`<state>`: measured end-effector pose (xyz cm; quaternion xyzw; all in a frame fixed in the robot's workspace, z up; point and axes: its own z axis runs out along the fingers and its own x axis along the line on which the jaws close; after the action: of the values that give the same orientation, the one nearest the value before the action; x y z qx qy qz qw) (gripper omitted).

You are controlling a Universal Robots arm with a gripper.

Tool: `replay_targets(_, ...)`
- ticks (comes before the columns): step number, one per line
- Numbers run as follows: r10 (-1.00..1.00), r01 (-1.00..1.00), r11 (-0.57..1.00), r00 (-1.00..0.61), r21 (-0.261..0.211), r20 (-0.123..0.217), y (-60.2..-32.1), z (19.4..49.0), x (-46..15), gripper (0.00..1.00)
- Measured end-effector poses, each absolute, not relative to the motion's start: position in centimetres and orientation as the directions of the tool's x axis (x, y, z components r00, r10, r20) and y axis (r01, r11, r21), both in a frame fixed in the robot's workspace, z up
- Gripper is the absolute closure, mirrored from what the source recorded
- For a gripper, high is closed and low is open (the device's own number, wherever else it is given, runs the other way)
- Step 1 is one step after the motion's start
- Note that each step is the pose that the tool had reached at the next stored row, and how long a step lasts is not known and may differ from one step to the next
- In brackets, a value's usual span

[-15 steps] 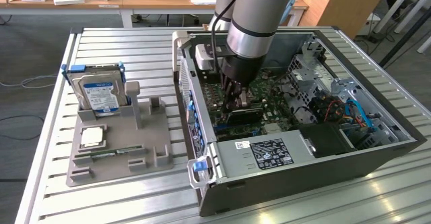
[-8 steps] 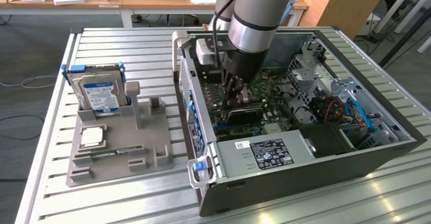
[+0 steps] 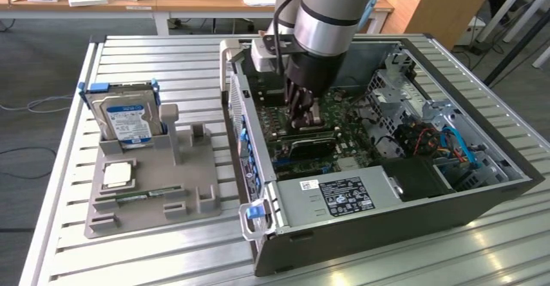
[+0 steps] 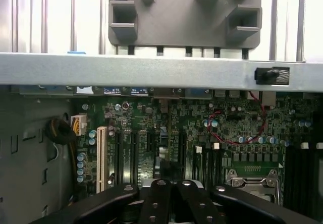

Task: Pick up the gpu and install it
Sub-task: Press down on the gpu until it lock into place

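The hand (image 3: 308, 115), fingers drawn together and holding nothing, sits inside the open computer case (image 3: 481, 199) just above the gpu (image 3: 311, 145) (standing upright in a slot of the green motherboard (image 3: 361, 122)).

A green motherboard (image 4: 202, 133) sits in the dark grey computer case (image 3: 447, 215), a silver hard drive (image 3: 129, 120) wears a blue frame, and the parts holder (image 3: 163, 189) is plain grey.
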<state>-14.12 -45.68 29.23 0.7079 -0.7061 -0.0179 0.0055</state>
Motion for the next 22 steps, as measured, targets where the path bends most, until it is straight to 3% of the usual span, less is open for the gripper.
replay_targets(22, -1.000, -0.999, -0.003, 0.002, 0.033, -0.018, -45.7, 30.5, -13.0, 0.89)
